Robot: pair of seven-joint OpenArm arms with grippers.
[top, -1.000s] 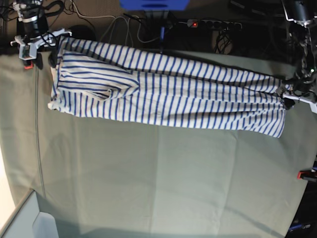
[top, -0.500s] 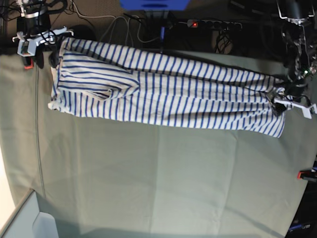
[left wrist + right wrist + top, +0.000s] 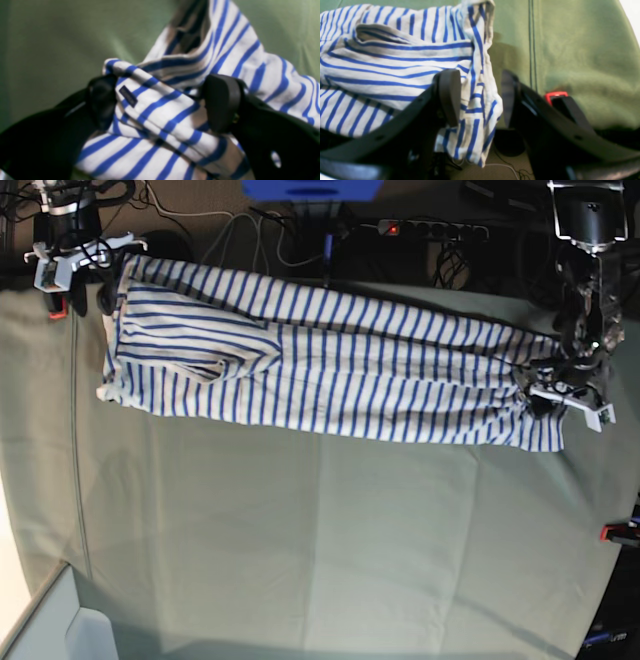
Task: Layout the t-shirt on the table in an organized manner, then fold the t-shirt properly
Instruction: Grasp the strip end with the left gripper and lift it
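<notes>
Base view: t-shirt (image 3: 330,375) stretched flat; left hand (image 3: 160,105) closing on bunched hem, right hand (image 3: 480,97) parted, gripping nothing.

No legible text; small dark tag (image 3: 128,96) on t-shirt (image 3: 160,112) hem too blurred to read.
</notes>
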